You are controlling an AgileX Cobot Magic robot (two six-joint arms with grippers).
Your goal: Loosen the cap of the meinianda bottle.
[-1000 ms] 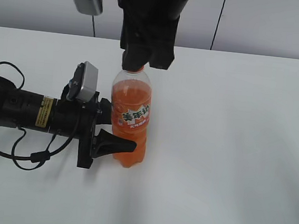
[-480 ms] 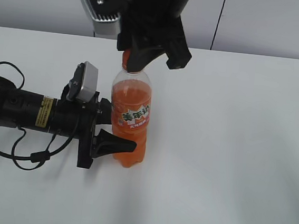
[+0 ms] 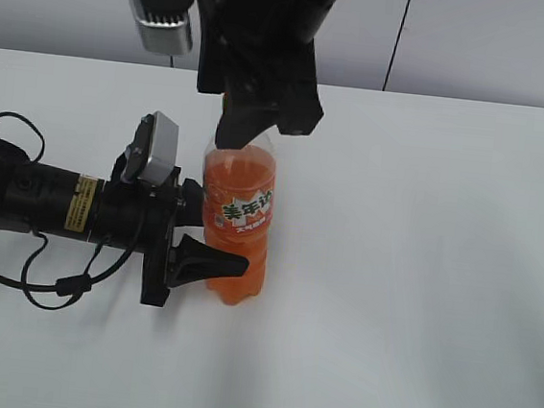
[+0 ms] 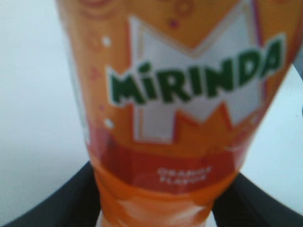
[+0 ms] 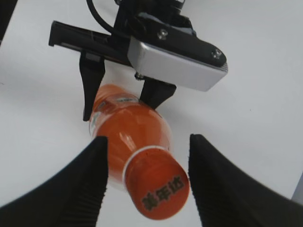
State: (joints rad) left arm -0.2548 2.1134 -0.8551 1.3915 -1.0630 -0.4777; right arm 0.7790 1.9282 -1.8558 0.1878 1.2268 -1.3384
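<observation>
The meinianda bottle (image 3: pixel 238 210) stands upright on the white table, full of orange drink. My left gripper (image 3: pixel 213 232) is shut on its lower body from the left; the left wrist view shows the label (image 4: pixel 180 94) close up between the black fingers (image 4: pixel 161 203). My right gripper (image 3: pixel 250 130) hangs over the bottle's top and hides the cap in the exterior view. In the right wrist view its jaws (image 5: pixel 147 139) are open, one on each side of the orange cap (image 5: pixel 158 182), with a gap on both sides. The bottle (image 5: pixel 132 123) and left gripper (image 5: pixel 124 94) lie below.
The white table (image 3: pixel 419 276) carries only the bottle and the left arm lying across its left side. A black cable (image 3: pixel 52 284) loops beside that arm. A grey wall stands behind the table.
My right gripper was closed on the cap a second ago, then opened and turned about the bottle's top. It now sits at the same height with jaws apart. The bottle and left arm have not moved.
</observation>
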